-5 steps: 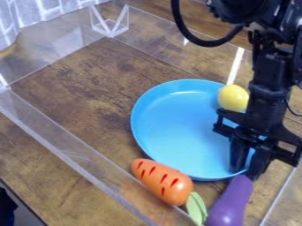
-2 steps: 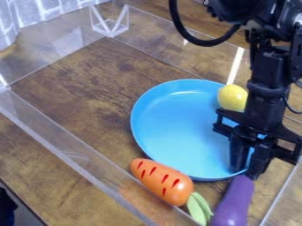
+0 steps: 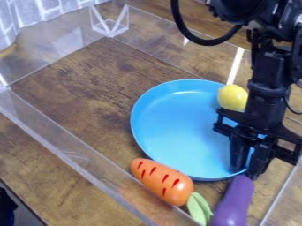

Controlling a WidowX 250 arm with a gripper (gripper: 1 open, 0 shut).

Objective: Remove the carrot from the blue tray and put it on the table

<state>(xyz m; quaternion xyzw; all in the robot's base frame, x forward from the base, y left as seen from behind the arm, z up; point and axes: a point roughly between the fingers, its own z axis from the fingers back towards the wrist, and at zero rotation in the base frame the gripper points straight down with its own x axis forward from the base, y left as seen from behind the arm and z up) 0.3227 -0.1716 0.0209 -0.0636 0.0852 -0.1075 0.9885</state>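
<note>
From my remote station I log one camera view of the table [image 3: 83, 106], dark wood grain with clear acrylic walls [image 3: 53, 132] along its edges.

Tray [image 3: 177, 119]: round, shallow, bright blue, right of centre in the frame. Its inner surface shows bare blue.

Carrot [image 3: 162, 181]: lying on the table in the lower middle of the frame, just outside the tray's lower-left rim, touching it or nearly so; I cannot tell which. Orange body with thin dark stripes, tip toward the left, leaves [image 3: 196, 208] at its lower-right end.

Eggplant [image 3: 234, 201]: purple, lower right, beside the leaves, running up toward the arm.

Lemon [image 3: 235, 97]: yellow, at the tray's right rim, directly beside the arm's column. I cannot tell whether it rests on the rim or behind it.

End effector [image 3: 253, 168]: black, pointing steeply down at the tray's lower-right edge, just above the eggplant's top. The fingers stand close together with only a narrow gap; I see the tray's rim between them. Whether the tips touch the tray or the eggplant I cannot tell.

Arm [image 3: 267, 71]: black, rising to the upper right of the frame.
</note>
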